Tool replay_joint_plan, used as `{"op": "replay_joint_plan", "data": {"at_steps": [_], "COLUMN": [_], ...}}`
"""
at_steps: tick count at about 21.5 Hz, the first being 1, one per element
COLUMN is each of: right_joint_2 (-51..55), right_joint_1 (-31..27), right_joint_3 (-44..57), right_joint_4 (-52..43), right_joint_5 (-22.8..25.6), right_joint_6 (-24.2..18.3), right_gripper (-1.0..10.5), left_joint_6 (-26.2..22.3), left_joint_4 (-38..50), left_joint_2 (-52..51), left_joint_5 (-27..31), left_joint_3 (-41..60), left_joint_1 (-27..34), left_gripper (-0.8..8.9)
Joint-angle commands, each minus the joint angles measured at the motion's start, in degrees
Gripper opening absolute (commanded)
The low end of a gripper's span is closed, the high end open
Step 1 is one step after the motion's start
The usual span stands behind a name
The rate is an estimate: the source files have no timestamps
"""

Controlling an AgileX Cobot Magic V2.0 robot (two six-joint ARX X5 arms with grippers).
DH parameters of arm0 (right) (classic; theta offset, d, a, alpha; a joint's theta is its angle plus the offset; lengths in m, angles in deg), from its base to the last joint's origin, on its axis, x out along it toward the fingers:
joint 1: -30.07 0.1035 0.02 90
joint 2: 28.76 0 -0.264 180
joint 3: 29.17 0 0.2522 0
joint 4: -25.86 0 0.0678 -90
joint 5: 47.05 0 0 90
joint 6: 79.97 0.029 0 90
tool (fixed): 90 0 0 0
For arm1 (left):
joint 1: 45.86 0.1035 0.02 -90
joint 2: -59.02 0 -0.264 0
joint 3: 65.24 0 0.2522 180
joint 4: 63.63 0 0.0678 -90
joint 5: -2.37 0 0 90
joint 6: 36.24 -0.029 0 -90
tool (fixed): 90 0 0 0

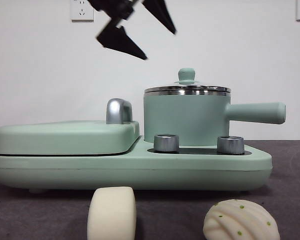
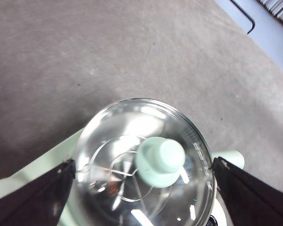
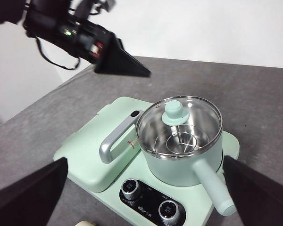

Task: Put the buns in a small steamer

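Two cream-white buns lie on the grey table in front of the cooker: a smooth block (image 1: 112, 212) and a ridged dome with green dots (image 1: 241, 220). The small steamer (image 1: 185, 117), a mint-green pot with a long side handle, stands on the cooker with its glass lid (image 2: 108, 155) on. My left gripper (image 1: 159, 45) hangs open above the lid's green knob (image 2: 160, 160), its jaws spread to either side and touching nothing. My right gripper (image 3: 145, 159) is open and empty, held high and back from the steamer (image 3: 184, 155).
The steamer shares a mint-green cooker base (image 1: 130, 170) with a flat lidded griddle (image 1: 65, 137) that has a chrome handle (image 1: 118, 111). Two steel dials (image 1: 166, 143) sit on the cooker's front. A white wall stands behind it.
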Motion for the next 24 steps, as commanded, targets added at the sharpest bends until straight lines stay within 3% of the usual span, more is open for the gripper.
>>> {"op": "replay_joint_plan", "data": {"at_steps": [1,9,18,21,24], "right_joint_2": [-0.20,-0.20,-0.20,-0.20,-0.20], "right_joint_1": [0.20,0.20,0.20,0.20,0.20], "right_joint_3": [-0.85,-0.85,-0.85,-0.85,-0.85], "right_joint_4": [-0.24,0.76,1.11,1.11,1.11], "right_joint_5": [-0.07,-0.07,-0.09,-0.09,-0.07], "right_joint_6": [0.22,0.22,0.22,0.22,0.22], "right_gripper": [5.2,5.2,5.2,5.2,5.2], "left_joint_6": [-2.45,-5.25,-4.68,-4.70,-5.25], "left_joint_4": [1.73,4.87,4.39,3.87,2.82], "left_joint_2": [2.45,5.68,7.23,7.32,7.87], "left_joint_5": [2.64,13.64,13.70,13.70,13.70], "left_joint_3": [-1.95,-1.95,-1.95,-1.95,-1.95], "left_joint_1": [-2.60,-9.38,-10.19,-10.19,-10.45], "left_gripper": [4.77,4.69,4.25,3.30,3.30]}}
